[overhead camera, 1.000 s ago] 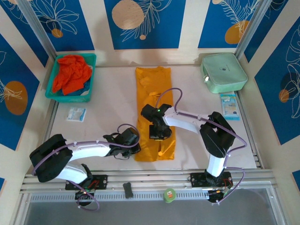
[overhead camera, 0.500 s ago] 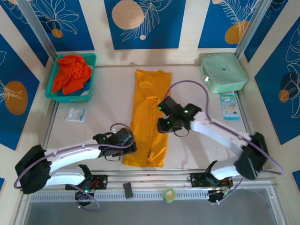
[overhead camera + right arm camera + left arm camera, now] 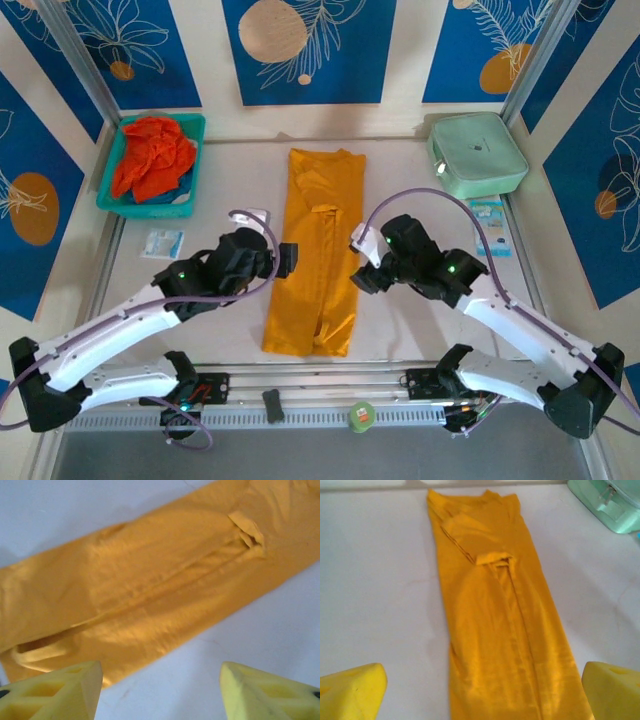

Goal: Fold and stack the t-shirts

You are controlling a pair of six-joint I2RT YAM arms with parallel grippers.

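Top view: your yellow-orange cloth t-shirt (image 3: 315, 255) lies mid-frame as a long narrow strip with the sides folded in. Crosswise folds and stacking aren't done, so I'd put the task under halfway. The left gripper (image 3: 286, 258) sits at its left edge, the right gripper (image 3: 358, 262) at its right edge. Upper left, the teal plastic basket (image 3: 192, 128) holds the crumpled red-orange t-shirt (image 3: 150, 160), unfolded. Upper right, the mint-green zipped case (image 3: 478, 155) is closed and I can't tell what's in it. Left wrist: yellow fingertips (image 3: 350, 692) are spread wide at the lower corners with nothing held and the strip running up between them. Right wrist: fingertips (image 3: 50, 692) are wide apart and empty, with the strip lying just above.
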